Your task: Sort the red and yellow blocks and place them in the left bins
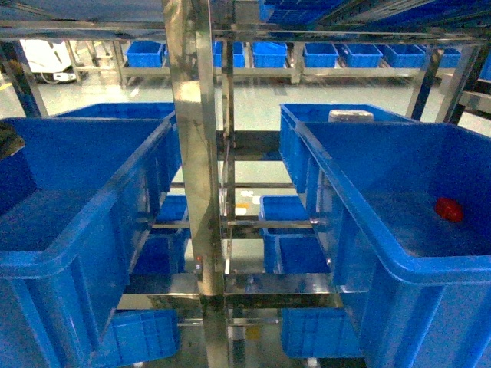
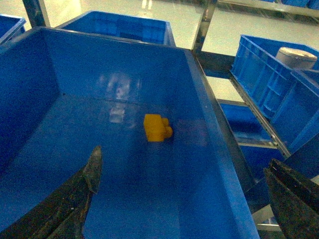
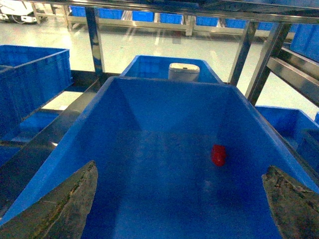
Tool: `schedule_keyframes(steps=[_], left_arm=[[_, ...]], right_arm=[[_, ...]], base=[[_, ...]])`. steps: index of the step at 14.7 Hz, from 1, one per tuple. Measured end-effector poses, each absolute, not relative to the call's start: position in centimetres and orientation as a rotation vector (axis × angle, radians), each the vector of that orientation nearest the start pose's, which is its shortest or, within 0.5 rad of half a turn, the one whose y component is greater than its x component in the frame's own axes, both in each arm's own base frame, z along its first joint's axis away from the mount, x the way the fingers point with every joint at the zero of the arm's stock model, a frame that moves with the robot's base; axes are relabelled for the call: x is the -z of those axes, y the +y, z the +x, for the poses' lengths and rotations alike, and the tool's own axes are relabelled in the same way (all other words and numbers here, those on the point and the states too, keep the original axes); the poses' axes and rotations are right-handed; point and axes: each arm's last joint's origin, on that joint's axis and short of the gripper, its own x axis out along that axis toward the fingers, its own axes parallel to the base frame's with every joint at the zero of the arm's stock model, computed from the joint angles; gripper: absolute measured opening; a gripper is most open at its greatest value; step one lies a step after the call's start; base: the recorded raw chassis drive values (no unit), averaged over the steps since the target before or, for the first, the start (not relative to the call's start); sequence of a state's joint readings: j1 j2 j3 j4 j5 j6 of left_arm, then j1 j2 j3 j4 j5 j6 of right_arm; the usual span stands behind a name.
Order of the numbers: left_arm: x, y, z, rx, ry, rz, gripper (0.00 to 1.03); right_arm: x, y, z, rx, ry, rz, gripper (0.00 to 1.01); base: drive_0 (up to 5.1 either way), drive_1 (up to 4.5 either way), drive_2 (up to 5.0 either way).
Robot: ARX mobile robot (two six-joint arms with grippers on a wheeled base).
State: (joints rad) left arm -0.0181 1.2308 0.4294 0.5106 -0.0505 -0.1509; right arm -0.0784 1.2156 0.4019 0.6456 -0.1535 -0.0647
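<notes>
A yellow block (image 2: 157, 127) lies on the floor of the big blue left bin (image 2: 209, 129), towards its far right side. Above that bin hangs my left gripper (image 2: 184, 159), open and empty, with the block ahead of its fingertips. A red block (image 3: 218, 155) (image 1: 449, 208) rests on the floor of the big blue right bin (image 3: 124, 119) (image 1: 368, 230). My right gripper (image 3: 182, 169) hovers over the near end of this bin, open and empty, the red block beyond it and slightly right. In the head view the yellow block is hidden by the left bin's (image 1: 84, 230) wall.
A steel rack post (image 1: 196, 153) stands between the two bins. A white cylindrical container (image 3: 184, 71) (image 1: 350, 115) sits in a smaller blue bin behind the right one. More blue bins (image 1: 295, 230) fill the lower shelves and the far racks.
</notes>
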Motion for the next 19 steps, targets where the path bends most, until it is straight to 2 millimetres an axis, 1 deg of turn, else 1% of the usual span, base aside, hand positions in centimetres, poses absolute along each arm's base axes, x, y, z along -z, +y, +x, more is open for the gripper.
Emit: schedule_keyframes(steps=[2,3,4,5,6,7,8,9,10,13,19], left_arm=[[-19.0,-0.3,23.8,-0.055,0.288,-0.143,0.98],[-19.0,-0.3,23.8,-0.055,0.288,-0.143,0.98],[-18.9,-0.1,23.7,-0.017,0.143,-0.113,0.89],[-18.1,0.0,22.5,-0.009,0.075,-0.065,0.76],[-17.7,0.0,21.1,-0.007,0.045,-0.04,0.64],[-18.2,0.0,19.3,-0.003,-0.006,-0.018,0.35],[-17.3,0.0,17.2,-0.003,0.016,-0.017,0.02],[-15.7,0.0,15.4,0.002,0.047,-0.017,0.02],[-16.2,0.0,14.9,0.0,0.016,-0.017,0.02],[-16.4,0.0,14.6,-0.003,0.008,-0.017,0.02],[-16.6,0.0,14.0,-0.001,0.007,-0.017,0.02]], right_arm=[[-19.8,-1.4,23.5,-0.08,0.166,-0.045,0.98],[-19.9,-1.4,23.5,-0.07,0.139,-0.046,0.97],[-19.7,-1.2,22.9,-0.013,0.037,-0.034,0.85],[-19.0,-0.7,21.6,0.006,0.013,-0.025,0.72],[-18.6,-0.1,20.6,-0.003,0.017,-0.018,0.59],[-18.3,0.0,18.7,-0.002,0.003,-0.017,0.3],[-17.5,0.0,16.7,-0.003,0.013,-0.014,0.02],[-16.4,0.0,15.2,-0.003,0.011,-0.014,0.02],[-15.9,0.0,14.7,-0.003,0.044,-0.014,0.02],[-16.4,0.0,14.3,-0.002,0.005,-0.014,0.02],[-16.7,0.0,13.7,-0.003,0.0,-0.014,0.02]], base=[[0.0,0.0,0.0],[0.0,0.0,0.0],[0.0,0.0,0.0],[0.0,0.0,0.0],[0.0,0.0,0.0],[0.0,0.0,0.0],[0.0,0.0,0.0],[0.0,0.0,0.0],[0.0,0.0,0.0],[0.0,0.0,0.0],[0.0,0.0,0.0]])
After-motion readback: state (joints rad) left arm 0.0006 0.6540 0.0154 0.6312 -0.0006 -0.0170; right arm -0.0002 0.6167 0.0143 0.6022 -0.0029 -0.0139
